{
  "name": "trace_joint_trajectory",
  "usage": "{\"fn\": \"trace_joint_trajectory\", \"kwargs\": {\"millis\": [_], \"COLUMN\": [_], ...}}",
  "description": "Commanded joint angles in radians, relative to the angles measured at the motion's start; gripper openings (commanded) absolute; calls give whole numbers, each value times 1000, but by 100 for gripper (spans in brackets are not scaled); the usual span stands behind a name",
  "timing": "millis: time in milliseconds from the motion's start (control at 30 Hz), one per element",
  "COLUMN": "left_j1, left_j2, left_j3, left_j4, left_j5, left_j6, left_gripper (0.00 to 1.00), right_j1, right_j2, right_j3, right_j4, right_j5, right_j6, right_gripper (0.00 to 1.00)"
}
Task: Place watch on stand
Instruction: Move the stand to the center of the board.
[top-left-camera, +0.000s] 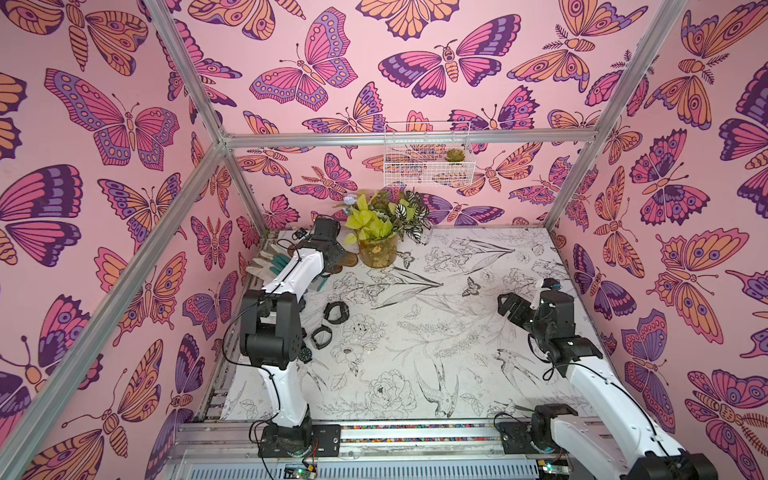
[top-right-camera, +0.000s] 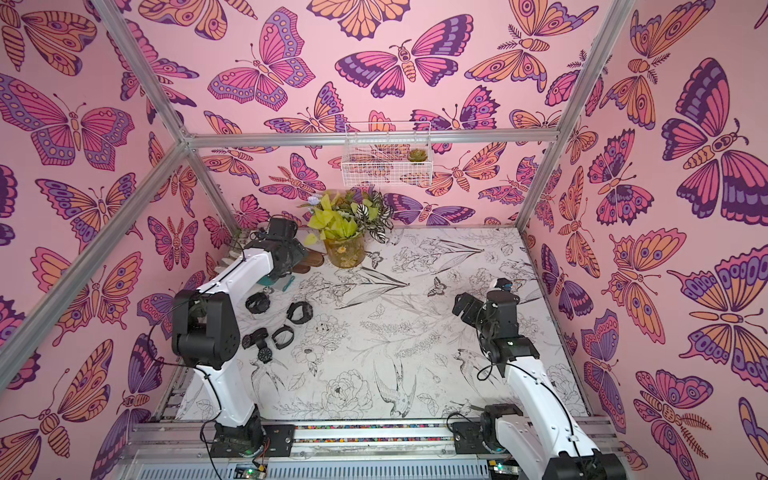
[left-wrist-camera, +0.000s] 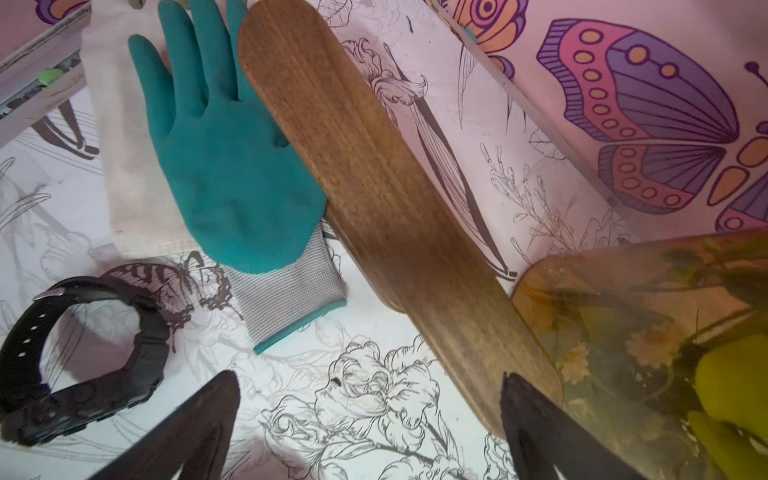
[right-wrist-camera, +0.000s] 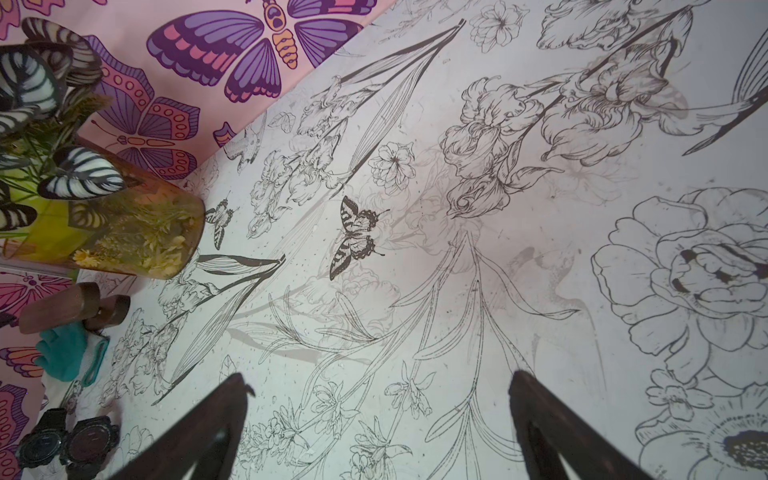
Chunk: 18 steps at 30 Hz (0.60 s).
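The stand, a long brown wooden bar, lies aslant on the table between a teal glove and a plant jar. My left gripper hovers open over the bar's near end, and one finger overlaps that end in the view. Nothing is between its fingers. A black watch lies looped on the table beside it. In both top views several black watches lie near the left arm, and the stand is mostly hidden by that arm. My right gripper hangs open and empty over bare table at the right.
The glass jar of leafy plants stands at the back, close to the stand's end. The glove lies on a white cloth by the left wall. A white wire basket hangs on the back wall. Pink butterfly walls enclose the table.
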Motion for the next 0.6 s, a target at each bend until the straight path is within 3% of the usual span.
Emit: {"fn": "trace_joint_trajectory", "kwargs": {"millis": [0, 233, 567], "left_j1": [12, 30, 39], "left_j2": [65, 223, 336], "left_j3": [76, 238, 353], "left_j4": [-107, -142, -157], "left_j5": [-27, 15, 25], "left_j6": [-42, -116, -110], "left_gripper": [99, 99, 99], "right_j1": [9, 16, 18], "right_j2": [-3, -1, 9], "right_j3": [-5, -7, -12], "right_j4": [17, -2, 25], "right_j5": [-25, 18, -11], "right_j6": [-3, -12, -13], "right_gripper": [99, 99, 99]}}
